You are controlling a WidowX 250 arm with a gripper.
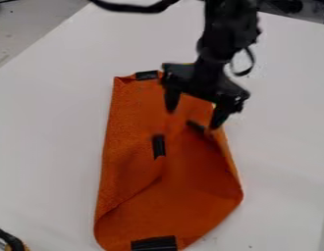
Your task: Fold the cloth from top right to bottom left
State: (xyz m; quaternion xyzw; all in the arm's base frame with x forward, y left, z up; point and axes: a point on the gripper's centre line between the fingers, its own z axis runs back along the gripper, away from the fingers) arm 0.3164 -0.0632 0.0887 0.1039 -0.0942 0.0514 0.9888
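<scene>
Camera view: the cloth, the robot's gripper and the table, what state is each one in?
Cloth: partly folded, its picture-left side turned over toward the middle; its right edge looks curled up.
Gripper: open, over the cloth's upper right; can't tell if it touches.
Table: flat, bearing the cloth.

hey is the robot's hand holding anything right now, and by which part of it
Nothing is held: the hand is open, its fingers spread apart over the orange cloth.
</scene>
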